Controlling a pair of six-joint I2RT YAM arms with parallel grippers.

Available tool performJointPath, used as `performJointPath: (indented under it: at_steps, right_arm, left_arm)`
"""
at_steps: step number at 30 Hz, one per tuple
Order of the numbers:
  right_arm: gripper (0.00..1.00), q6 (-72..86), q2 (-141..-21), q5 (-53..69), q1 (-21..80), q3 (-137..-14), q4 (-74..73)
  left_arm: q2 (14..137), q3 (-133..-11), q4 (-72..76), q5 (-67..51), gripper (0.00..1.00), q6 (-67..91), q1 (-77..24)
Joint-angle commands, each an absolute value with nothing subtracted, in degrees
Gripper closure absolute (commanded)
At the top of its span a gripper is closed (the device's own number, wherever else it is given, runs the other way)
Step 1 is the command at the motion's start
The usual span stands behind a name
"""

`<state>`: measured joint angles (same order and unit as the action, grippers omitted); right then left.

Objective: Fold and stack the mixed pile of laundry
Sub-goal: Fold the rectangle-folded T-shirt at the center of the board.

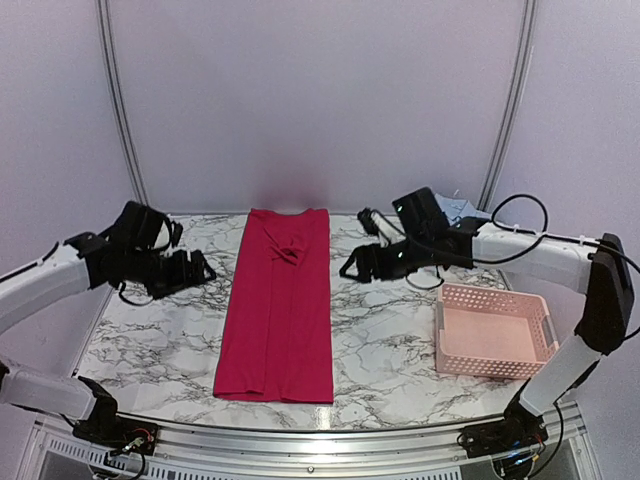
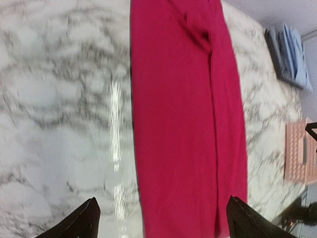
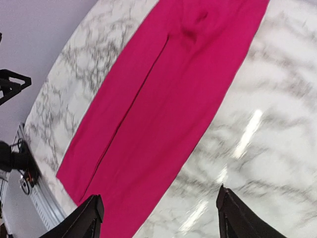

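The magenta-red garment [image 1: 278, 305] lies flat in a long narrow strip down the middle of the marble table, its sides folded in, with a small bunch near its far end. It crosses the left wrist view [image 2: 183, 124] and the right wrist view [image 3: 163, 114]. The light blue shirt [image 1: 455, 210] lies folded at the back right behind my right arm; it also shows in the left wrist view [image 2: 290, 54]. My left gripper [image 1: 200, 268] is open and empty, left of the strip. My right gripper [image 1: 352, 266] is open and empty, right of the strip.
The pink lattice basket [image 1: 495, 330] stands at the right front of the table, also seen edge-on in the left wrist view [image 2: 299, 153]. The table's front rail [image 1: 320, 435] runs along the near edge. A flat wall stands behind the table.
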<state>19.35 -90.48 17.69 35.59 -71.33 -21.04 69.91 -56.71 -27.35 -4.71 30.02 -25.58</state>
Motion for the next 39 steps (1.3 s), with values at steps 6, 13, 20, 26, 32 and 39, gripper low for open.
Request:
performJointPath:
  at_steps: [6, 13, 20, 26, 32, 39]
  right_arm:
    - [0.33, 43.48, -82.61, 18.05, 55.82, -50.21, -17.99]
    - [0.39, 51.25, -84.32, 16.38, 61.04, -45.63, -10.94]
    - [0.40, 54.04, -88.79, 18.43, 61.79, -44.02, -4.03]
    - [0.45, 55.22, -91.03, 19.38, 62.06, -42.34, -2.24]
    - [0.49, 55.76, -91.90, 20.16, 62.11, -41.60, -1.57]
    - [0.57, 55.29, -95.33, 21.69, 63.11, -42.57, -1.29]
  left_arm:
    - [44.73, -28.54, -29.55, -12.87, 0.36, 56.28, -34.62]
    - [44.03, -23.55, -31.15, -8.11, 0.47, 59.53, -42.49]
    - [54.37, -24.75, -27.99, -4.21, 0.47, 59.93, -50.02]
    - [56.94, -23.67, -22.99, -4.66, 0.47, 62.41, -53.33]
    - [58.37, -21.43, -19.43, -4.61, 0.48, 65.27, -55.29]
    - [61.09, -21.30, -18.51, -3.45, 0.55, 65.93, -56.25]
